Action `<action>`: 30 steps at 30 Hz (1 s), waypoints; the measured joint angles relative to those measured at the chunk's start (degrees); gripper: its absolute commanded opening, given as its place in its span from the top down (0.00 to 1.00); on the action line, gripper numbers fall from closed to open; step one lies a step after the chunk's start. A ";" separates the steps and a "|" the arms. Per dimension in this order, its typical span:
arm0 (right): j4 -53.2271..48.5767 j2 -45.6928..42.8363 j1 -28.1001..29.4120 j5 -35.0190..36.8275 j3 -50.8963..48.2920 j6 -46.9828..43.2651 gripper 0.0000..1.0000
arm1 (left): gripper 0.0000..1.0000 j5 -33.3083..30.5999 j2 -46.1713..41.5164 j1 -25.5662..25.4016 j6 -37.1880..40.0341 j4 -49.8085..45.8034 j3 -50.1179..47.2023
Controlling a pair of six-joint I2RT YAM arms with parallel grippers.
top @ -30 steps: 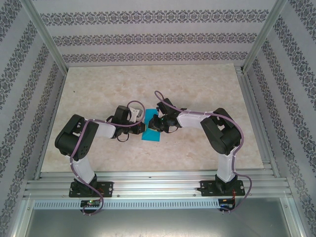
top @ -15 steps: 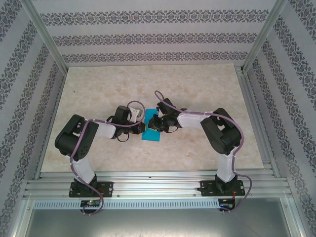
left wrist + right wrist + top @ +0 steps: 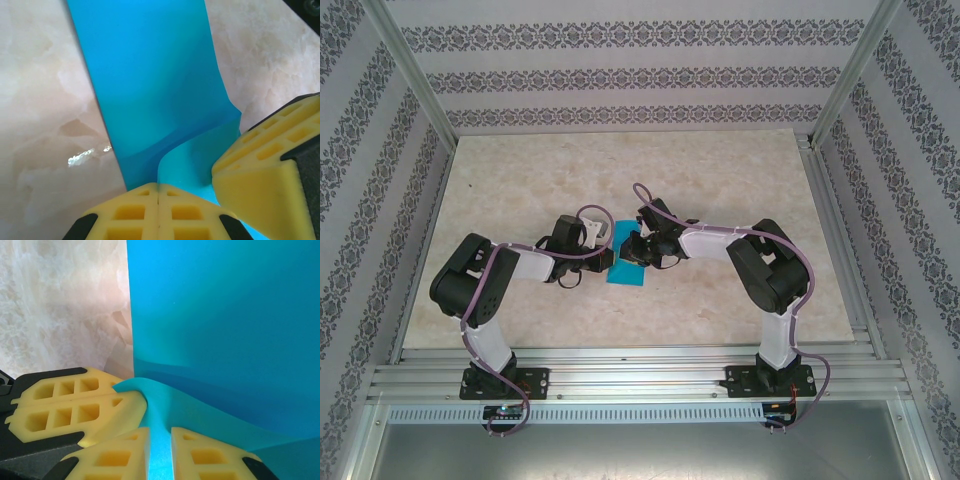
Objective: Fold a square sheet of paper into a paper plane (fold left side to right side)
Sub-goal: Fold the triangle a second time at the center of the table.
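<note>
- Left end effector (image 3: 158, 187), yellow ribbed pads on a black body: jaws fully closed, pads meeting along one seam. The lifted edge of the teal-blue thin square sheet of paper (image 3: 150, 75) runs into that seam, pinched at the tips.
- Right end effector (image 3: 160, 432), same yellow pads: jaws narrowly parted, with a raised ridge of the sheet standing in the slim gap between the pads.
- The two end effectors meet tip to tip at the same lifted fold. In the left wrist view one right-arm finger (image 3: 260, 175) sits just beside the closed left pads. In the right wrist view the closed left pads come in from the left and touch the curl.
- Sheet: most of it lies flat on the bench, and only the part at the pads is pulled up into a curved ridge. From above it looks like a narrow slanted strip between the two wrists, its near end poking out toward the arm bases.
- Beige marble-look bench (image 3: 720, 180): the sheet lies about mid-bench.
- Purple cables (image 3: 650, 200) loop along both white-and-black arms.
- Grey-patterned wall panels (image 3: 620, 60) stand on three sides, and aluminium rails (image 3: 620, 365) run along the near edge at the arm bases.
</note>
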 measured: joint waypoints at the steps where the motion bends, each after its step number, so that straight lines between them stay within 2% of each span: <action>1: 0.00 0.00 0.00 0.15 0.02 0.00 0.82 | 1.00 -0.20 -0.09 0.02 0.00 0.00 -0.09; 24: 0.46 1.20 0.00 0.35 -1.09 0.04 0.82 | 1.00 -0.17 -0.20 0.04 0.00 0.13 -0.22; 25: 0.46 1.20 0.00 0.35 -1.09 0.04 0.82 | 0.98 -0.17 -0.20 0.04 0.00 0.13 -0.22; 30: 0.74 1.20 -0.02 0.35 -1.38 0.04 0.82 | 0.72 -0.20 -1.03 0.04 -0.46 0.07 -0.39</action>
